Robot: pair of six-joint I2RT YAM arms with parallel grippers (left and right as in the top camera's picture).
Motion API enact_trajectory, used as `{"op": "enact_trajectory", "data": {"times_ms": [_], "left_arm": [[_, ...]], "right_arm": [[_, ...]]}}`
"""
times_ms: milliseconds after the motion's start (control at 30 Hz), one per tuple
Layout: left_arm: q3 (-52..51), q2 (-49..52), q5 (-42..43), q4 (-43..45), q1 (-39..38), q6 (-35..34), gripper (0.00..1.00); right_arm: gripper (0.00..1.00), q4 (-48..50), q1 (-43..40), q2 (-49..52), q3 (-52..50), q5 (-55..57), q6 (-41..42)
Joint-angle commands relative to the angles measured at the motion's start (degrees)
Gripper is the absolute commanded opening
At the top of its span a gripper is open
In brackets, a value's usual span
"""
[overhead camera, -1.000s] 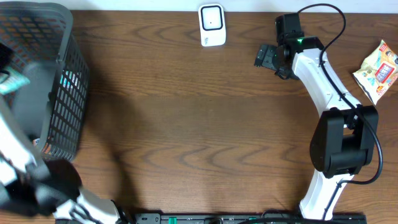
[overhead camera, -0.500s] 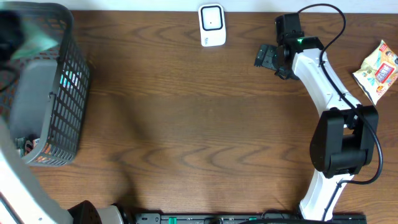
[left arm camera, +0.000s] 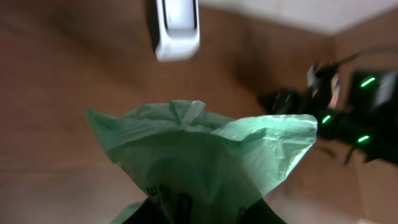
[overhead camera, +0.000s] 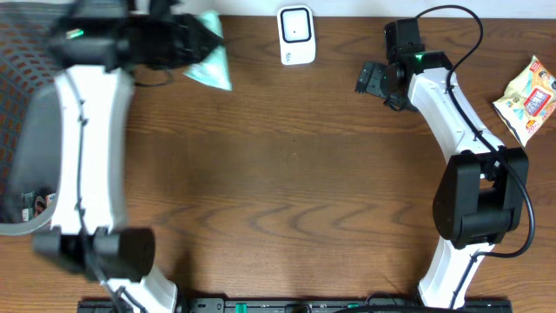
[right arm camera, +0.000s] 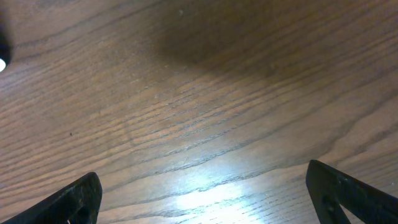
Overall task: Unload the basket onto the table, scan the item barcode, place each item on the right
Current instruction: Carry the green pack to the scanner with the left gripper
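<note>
While clamped on a pale green packet [overhead camera: 208, 65], left claw [overhead camera: 184, 42] hangs near the white barcode scanner [overhead camera: 295, 35]. Right claw [overhead camera: 368, 80]: fingers spread apart above wooden table [overhead camera: 287, 174].

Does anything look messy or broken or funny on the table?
Nothing is spilled or broken. The only slightly odd thing is the crinkly green bag, which is held up off the table, pinched in the left end effector near the white scanner. The snack packet lies alone at the far right.
</note>
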Motion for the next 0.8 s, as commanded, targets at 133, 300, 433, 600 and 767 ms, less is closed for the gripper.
{"op": "enact_trajectory", "data": {"times_ms": [133, 300, 433, 600, 767], "left_arm": [[-0.2, 9.9, -9.9, -1.6, -9.3, 1.6, 0.13], [-0.2, 15.2, -12.0, -1.2, -13.4, 1.6, 0.13], [-0.2, 19.5, -12.0, -1.0, -15.5, 1.6, 0.14], [-0.2, 23.6, -12.0, -0.8, -17.0, 1.2, 0.25], [-0.2, 23.6, -12.0, 0.3, -17.3, 1.2, 0.69]], "right_arm": [[0.99, -0.2, 0.1, 0.5, -0.4, 0.3, -0.6], [0.99, -0.2, 0.2, 0.5, -0.4, 0.3, -0.6], [0.99, -0.2, 0.2, 0.5, -0.4, 0.3, -0.6], [0.99, -0.2, 0.3, 0.5, -0.4, 0.3, -0.6], [0.99, -0.2, 0.5, 0.5, -0.4, 0.3, -0.6]]}}
